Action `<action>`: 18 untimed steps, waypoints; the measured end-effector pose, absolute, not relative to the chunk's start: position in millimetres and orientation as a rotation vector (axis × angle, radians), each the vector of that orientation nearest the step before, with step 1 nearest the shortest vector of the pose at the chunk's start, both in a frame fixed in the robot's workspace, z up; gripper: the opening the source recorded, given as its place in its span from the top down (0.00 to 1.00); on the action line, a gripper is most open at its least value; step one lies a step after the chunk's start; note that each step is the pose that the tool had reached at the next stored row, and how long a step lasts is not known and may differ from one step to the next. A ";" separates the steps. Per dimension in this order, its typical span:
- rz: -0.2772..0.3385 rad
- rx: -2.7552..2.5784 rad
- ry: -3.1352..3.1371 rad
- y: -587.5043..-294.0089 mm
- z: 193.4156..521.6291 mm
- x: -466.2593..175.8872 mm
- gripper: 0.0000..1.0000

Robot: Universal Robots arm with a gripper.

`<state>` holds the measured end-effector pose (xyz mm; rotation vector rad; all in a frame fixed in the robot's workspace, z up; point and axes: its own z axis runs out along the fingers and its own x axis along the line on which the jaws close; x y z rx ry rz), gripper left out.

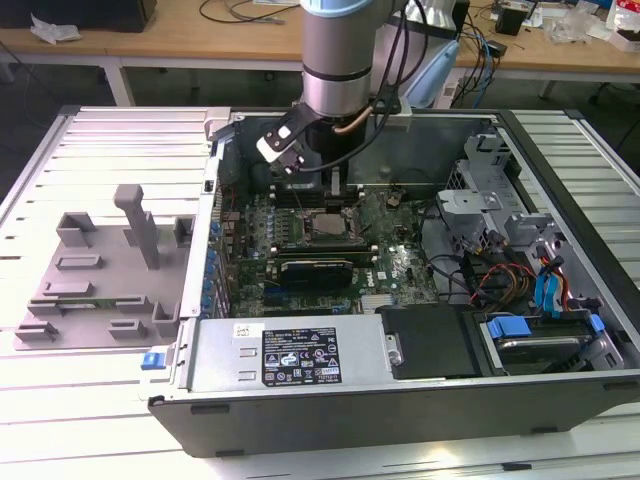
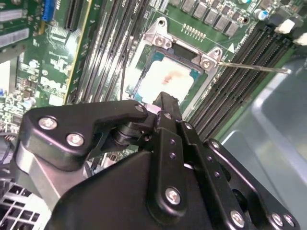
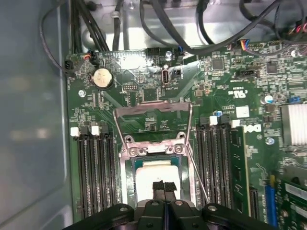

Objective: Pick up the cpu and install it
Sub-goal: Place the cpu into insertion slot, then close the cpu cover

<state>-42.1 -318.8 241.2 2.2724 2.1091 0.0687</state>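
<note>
Jaws fully shut, fingertips (image 3: pixel 158 188) pressed together with no gap, nothing held between them. One cpu (image 3: pixel 154 176), silvery-white top, lies flat in the socket (image 3: pixel 127 175) right at the jaw tips. In the first wrist view the tips cover part of it; can't tell if they touch it or sit just above. In the second wrist view the tips end over the cpu's near edge, and there's a faint reddish mark on its top. One load plate (image 3: pixel 153 106), swung up and open, on the far side of the cpu from the jaws, so the cpu is seated but not clamped. Two thin levers (image 2: pixel 254 66), released, stick out beside the socket, one on each side. Two banks of memory slots: one bank (image 3: pixel 93 172) on one side of the jaws, second bank (image 3: pixel 213 163) on the other, socket between them. Slots per bank too hard to count. One coin cell (image 3: pixel 102 77) beyond the load plate, farther from the jaws. In the exterior view, one arm (image 1: pixel 340 60) points straight down into one open case (image 1: pixel 420 400). One grey tray (image 1: pixel 90 285) on the table (image 1: pixel 90 420), outside the case and well apart from the jaws, on the exterior view's left.
</note>
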 end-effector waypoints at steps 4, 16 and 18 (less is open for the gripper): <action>0.069 2.273 2.108 -319.2 249.5 -42.1 0.89; 0.069 2.275 2.107 -319.3 249.5 -42.1 0.89; 0.069 2.275 2.106 -319.4 250.0 -42.2 0.89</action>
